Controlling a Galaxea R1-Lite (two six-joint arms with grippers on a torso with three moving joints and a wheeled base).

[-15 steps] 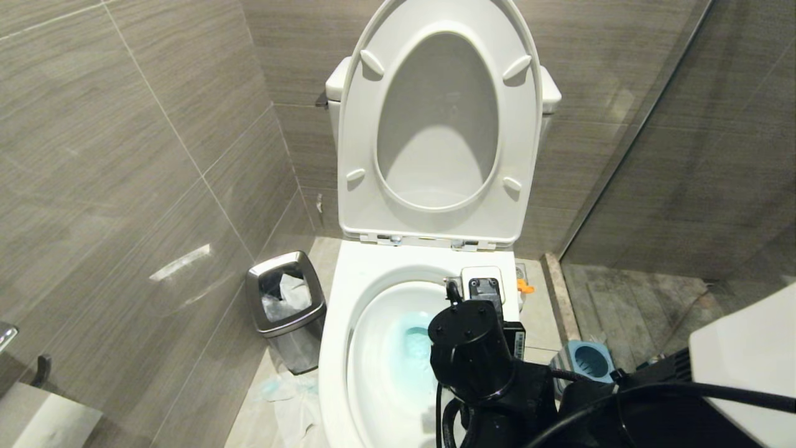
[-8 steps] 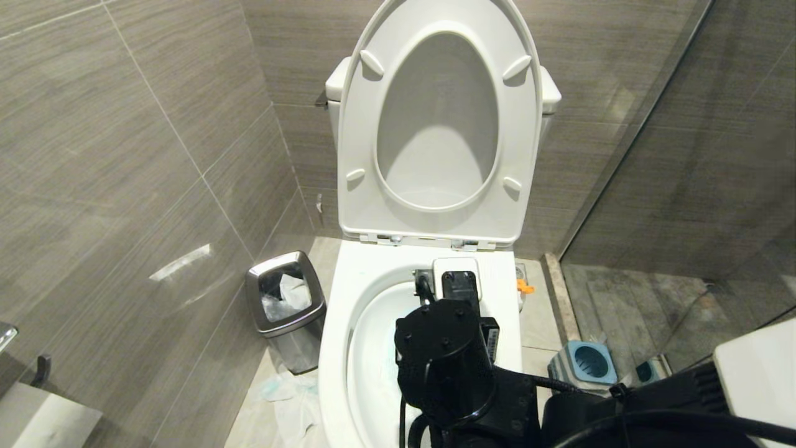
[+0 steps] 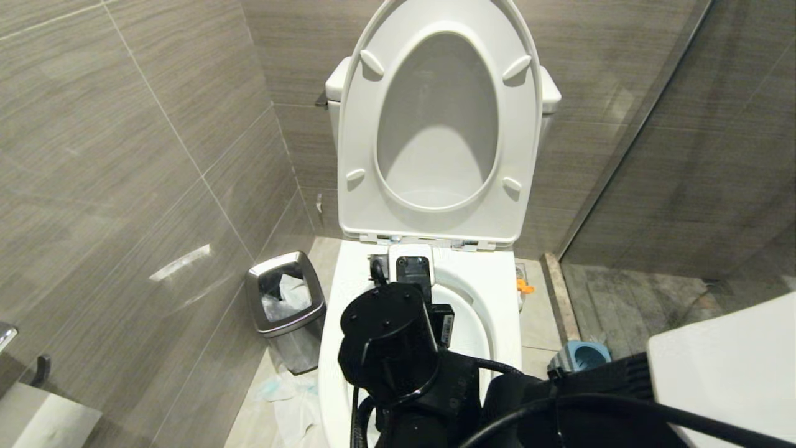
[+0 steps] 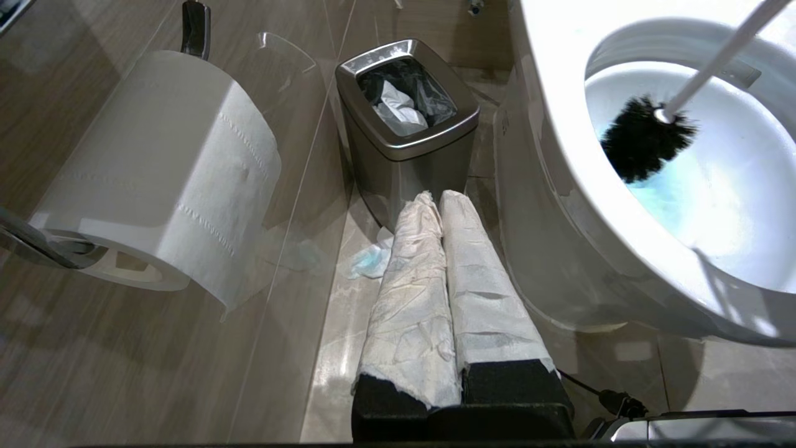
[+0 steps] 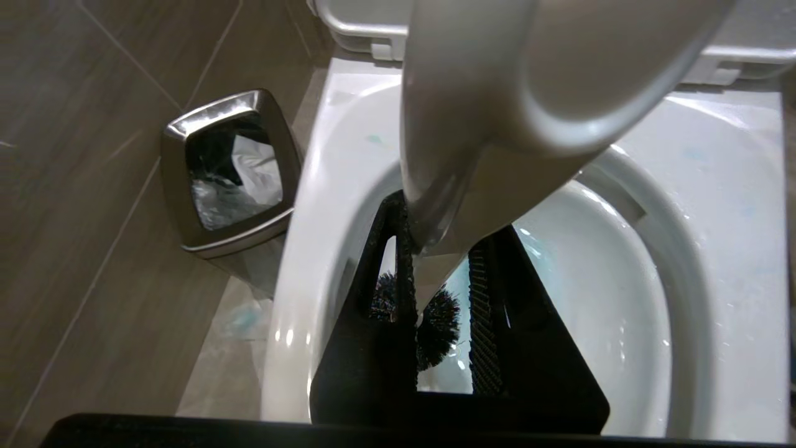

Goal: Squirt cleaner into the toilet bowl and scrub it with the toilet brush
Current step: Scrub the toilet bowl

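White glossy toilet bowl (image 3: 494, 292) showing pale blue-tinted water inside; white seat and lid (image 3: 438, 124) standing at the far end. Toilet brush (image 4: 647, 143) showing black bristles on a slim white handle. Steel-grey waste bin (image 3: 286, 311) at the left, lined in black with white paper. Walls (image 3: 124, 155) showing grey-brown streaked tiles. Blue-and-grey ribbed holder (image 3: 581, 356) at the right. Left gripper (image 4: 443, 205) wearing white wrinkled wrapping over black.

A small bathroom stall: a white toilet (image 3: 435, 155) fills the centre of the frame, lid up. Grey wall tiles (image 3: 124, 155) left, steel waste bin (image 3: 286, 308) lower left, toilet paper roll (image 4: 161, 174) mounted beside it.
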